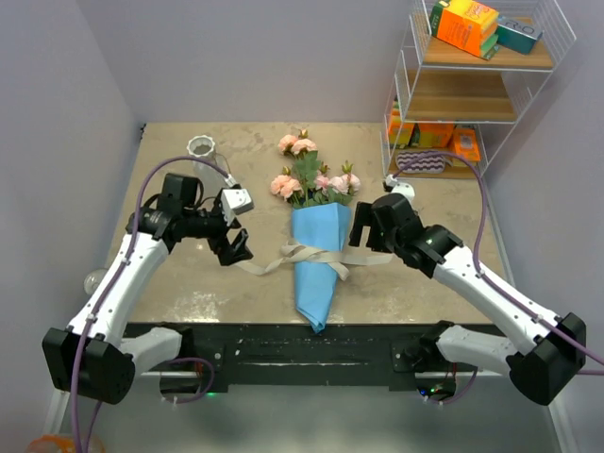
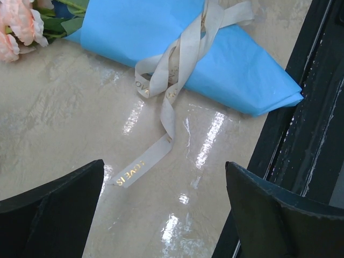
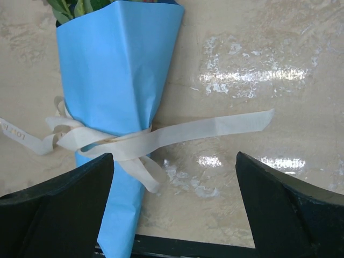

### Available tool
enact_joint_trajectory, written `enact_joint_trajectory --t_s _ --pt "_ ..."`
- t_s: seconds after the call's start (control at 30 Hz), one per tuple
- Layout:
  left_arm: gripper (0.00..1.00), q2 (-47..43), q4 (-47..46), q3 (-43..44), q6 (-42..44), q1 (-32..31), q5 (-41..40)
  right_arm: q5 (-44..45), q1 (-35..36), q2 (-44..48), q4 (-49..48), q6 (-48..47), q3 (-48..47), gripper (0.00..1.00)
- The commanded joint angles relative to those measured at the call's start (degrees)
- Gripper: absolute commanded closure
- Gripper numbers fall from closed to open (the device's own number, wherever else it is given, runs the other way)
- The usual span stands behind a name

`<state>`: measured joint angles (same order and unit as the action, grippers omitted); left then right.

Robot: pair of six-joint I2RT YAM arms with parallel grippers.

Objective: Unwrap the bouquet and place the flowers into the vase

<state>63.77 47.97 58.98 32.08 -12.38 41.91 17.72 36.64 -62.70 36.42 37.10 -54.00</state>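
Wide beige counter (image 1: 208, 293), and dead centre lies the bouquet (image 1: 316, 255): blue cone tip at 6 o'clock, pink roses (image 1: 304, 181) fanned toward 12. Left end effector (image 1: 236, 247) sits at the cone's 9 o'clock with fingers spread, gripping nothing. Right end effector (image 1: 359, 231) is at 3 o'clock, also spread and empty. The vase (image 1: 202, 151) stands upright at 10 o'clock. The beige ribbon (image 3: 204, 129) is tied around the cone, tails trailing both ways.

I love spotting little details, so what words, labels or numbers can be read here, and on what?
"LOVE IS": gold letters on the ribbon's loose end, upside down in the left wrist view.
More gold letters near the ribbon's knot and on its other end: too blurred to read.
Print on the boxes on the shelf: too small to read.
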Motion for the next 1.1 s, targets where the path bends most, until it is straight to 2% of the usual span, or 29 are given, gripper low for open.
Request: enact_joint_trajectory --t_s 0.0,0.17,0.27,0.37,0.53,0.73,1.07 --pt "0.01 2.2 -3.0 -1.6 -0.8 -2.7 -1.8 2.9 -0.1 -0.1 0.2 7.6 3.2 0.01" --pt "0.01 4.3 -5.5 -2.7 -1.0 -8.5 -4.5 -2.1 0.0 -4.6 -3.6 17.3 9.1 0.01" --pt "0.01 5.6 -8.6 -4.0 -1.8 -12.1 -6.4 -2.5 0.0 -4.0 -7.8 19.1 12.0 0.03" --pt "0.01 6.9 -11.6 -5.0 -1.5 -13.9 -8.3 -0.4 -0.1 -2.0 -6.7 21.2 12.6 0.04" --pt "0.01 10.1 -15.6 -5.5 1.0 -14.5 -11.8 -1.0 -0.2 0.3 -7.2 26.9 14.4 0.04" --pt "0.01 14.3 -18.9 -5.5 3.0 -15.7 -13.9 -2.4 -0.2 -7.1 -8.4 38.6 13.3 0.06" --pt "0.01 20.1 -21.8 -5.4 4.0 -18.1 -12.9 -3.5 -1.9 -11.3 -13.1 41.8 12.5 0.07"
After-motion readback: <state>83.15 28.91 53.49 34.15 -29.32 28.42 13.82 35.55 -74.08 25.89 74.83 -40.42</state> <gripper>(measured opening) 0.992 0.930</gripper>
